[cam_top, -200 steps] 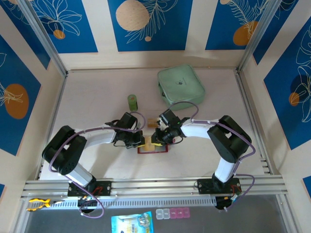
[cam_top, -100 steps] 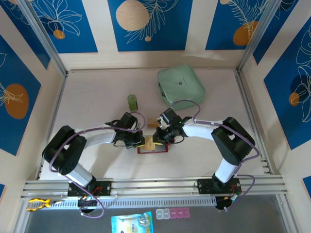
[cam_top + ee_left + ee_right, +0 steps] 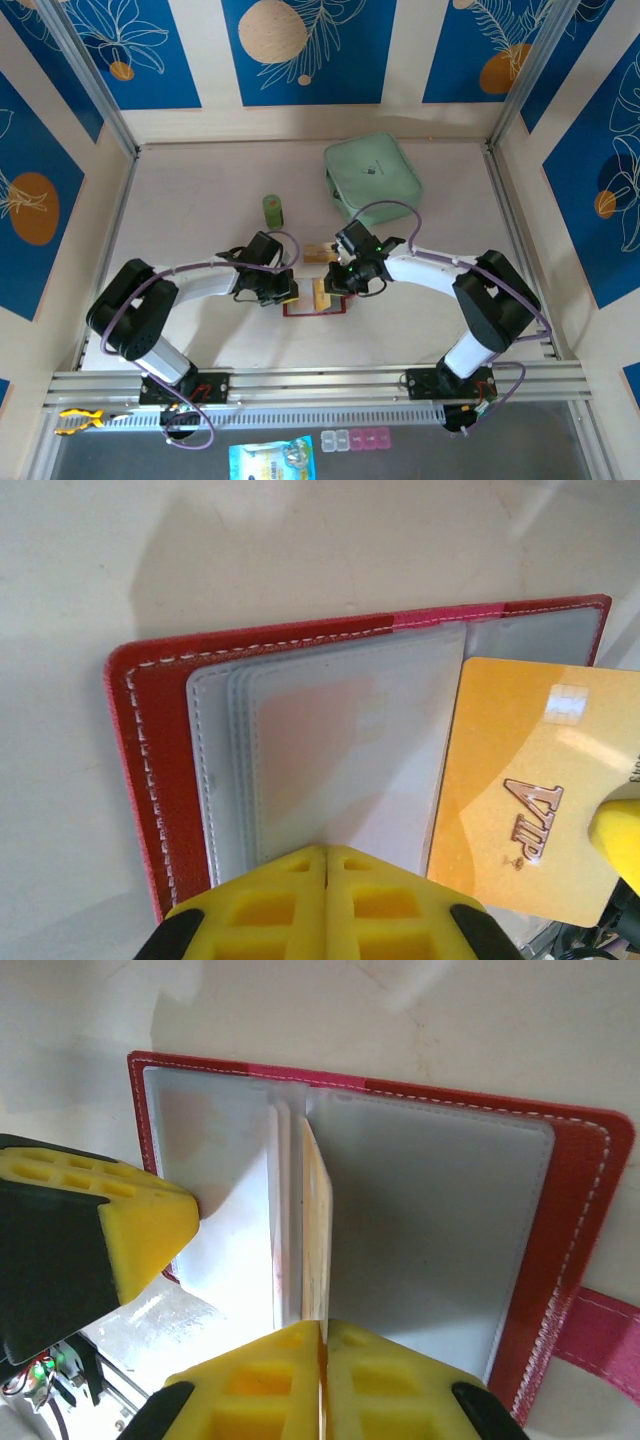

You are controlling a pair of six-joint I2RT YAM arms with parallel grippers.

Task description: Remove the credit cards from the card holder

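The red card holder (image 3: 150, 760) lies open on the table, its grey sleeves (image 3: 340, 740) fanned out. My left gripper (image 3: 327, 852) is shut, its tips pressing down on the sleeves. My right gripper (image 3: 322, 1328) is shut on an orange credit card (image 3: 315, 1220), seen edge-on above the holder's (image 3: 580, 1160) spine. In the left wrist view that credit card (image 3: 530, 780) shows a "VIP" mark and sticks out of the sleeves to the right. From above, the left gripper (image 3: 285, 291) and right gripper (image 3: 331, 284) meet over the holder (image 3: 314, 311). Its pink tab (image 3: 600, 1328) points outward.
Another tan card (image 3: 316, 253) lies on the table just behind the holder. A small green cylinder (image 3: 273, 210) stands further back on the left. The mint-green zip pouch (image 3: 372, 177) sits at the back right. Enclosure walls ring the table.
The right gripper has drawn the orange card further out of the sleeves, and the right arm's elbow has swung right. The left gripper has stayed on the holder.
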